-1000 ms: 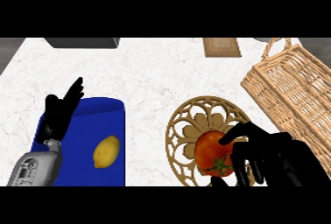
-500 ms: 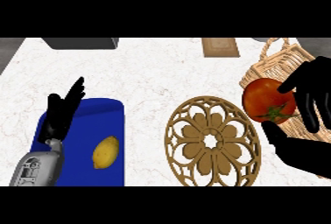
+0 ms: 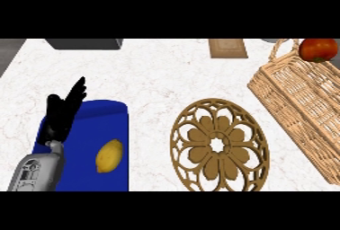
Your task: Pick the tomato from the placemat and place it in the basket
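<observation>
Now the tomato [image 3: 317,49] shows at the far right, up by the far end of the basket [image 3: 302,99], near its handle. Whether it rests in the basket, sits on the rim or is in mid-air cannot be told. No hand is round it: the right hand is not in view at all. The placemat [image 3: 219,144], a round openwork wooden one, lies bare, so the pick is done; judging by this, what remains is at most for the tomato to settle inside the basket.

At the left, the left hand [image 3: 65,112] rests with fingers straight and up, holding nothing, over the edge of a blue mat [image 3: 100,121] that carries a lemon [image 3: 109,155].

All this sits on a white marbled counter [image 3: 159,76]. Along its far edge are a dark grey box [image 3: 85,43] and a small wooden board [image 3: 228,48]; nothing more of the room shows.
</observation>
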